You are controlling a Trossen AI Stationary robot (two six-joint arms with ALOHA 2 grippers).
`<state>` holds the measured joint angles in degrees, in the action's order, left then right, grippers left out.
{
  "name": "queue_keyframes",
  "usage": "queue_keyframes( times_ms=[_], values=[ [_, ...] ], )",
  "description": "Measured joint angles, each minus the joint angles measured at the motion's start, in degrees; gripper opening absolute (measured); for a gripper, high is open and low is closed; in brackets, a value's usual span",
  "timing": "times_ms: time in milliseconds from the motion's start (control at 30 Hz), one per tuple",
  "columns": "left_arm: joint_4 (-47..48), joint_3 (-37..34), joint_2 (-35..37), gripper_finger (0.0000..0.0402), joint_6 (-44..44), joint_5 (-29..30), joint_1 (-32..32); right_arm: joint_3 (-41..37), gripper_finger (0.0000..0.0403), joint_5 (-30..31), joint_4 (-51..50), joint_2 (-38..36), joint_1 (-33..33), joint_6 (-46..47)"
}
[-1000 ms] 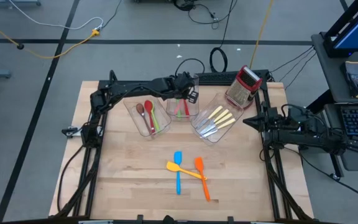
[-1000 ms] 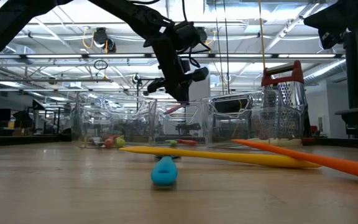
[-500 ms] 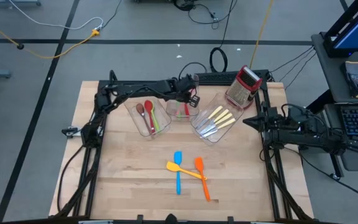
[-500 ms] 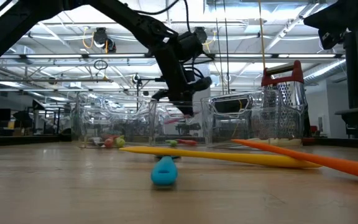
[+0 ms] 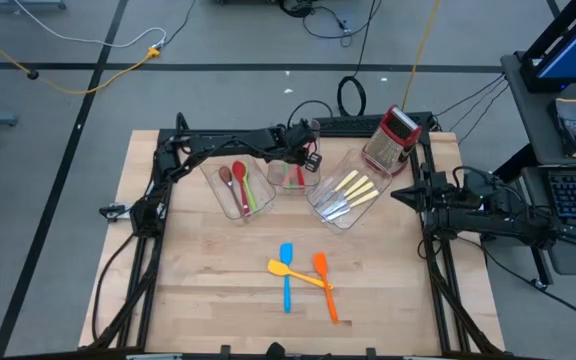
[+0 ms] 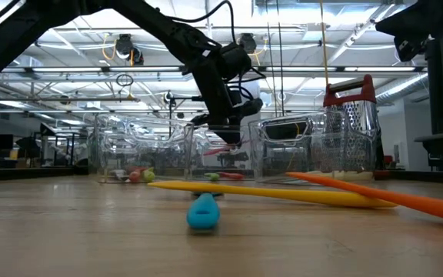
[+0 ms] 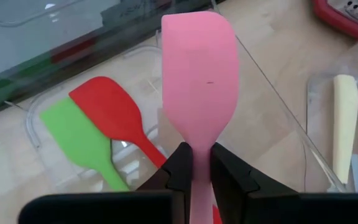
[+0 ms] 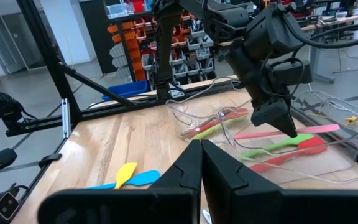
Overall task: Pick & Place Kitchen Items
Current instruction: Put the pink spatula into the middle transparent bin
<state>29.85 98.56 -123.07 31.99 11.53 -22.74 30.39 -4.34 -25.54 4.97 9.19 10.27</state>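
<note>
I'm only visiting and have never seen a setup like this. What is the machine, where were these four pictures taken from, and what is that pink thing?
It is a robot with two dark arms at a wooden table. One picture looks straight down, one looks level across the tabletop, and two come from cameras on the arms' wrists.

The left tool grips a pink spatula by its handle, over the middle clear bin, where a red spatula and a green spatula already lie. The right tool waits shut at the table's right edge.

Beside it, another bin holds spoons and a third holds cream-handled cutlery. Blue, yellow and orange spatulas lie loose on the table. A box grater stands at the back.
</note>
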Motion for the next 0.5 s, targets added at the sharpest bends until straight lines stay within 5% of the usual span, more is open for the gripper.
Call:
queue_keyframes(
  times_ms=[267, 500],
  values=[
    [0.1, 0.0, 0.0, 0.0056, 0.0, 0.0, 0.0, 0.0, 0.0000, -0.2, 0.0, 0.0, 0.0, 0.6],
    [0.0, 0.0, 0.0, 0.0140, 0.7, 0.7, 0.0, 0.0, 0.0000, -0.2, 0.0, 0.0, 0.0, 1.0]
  ],
)
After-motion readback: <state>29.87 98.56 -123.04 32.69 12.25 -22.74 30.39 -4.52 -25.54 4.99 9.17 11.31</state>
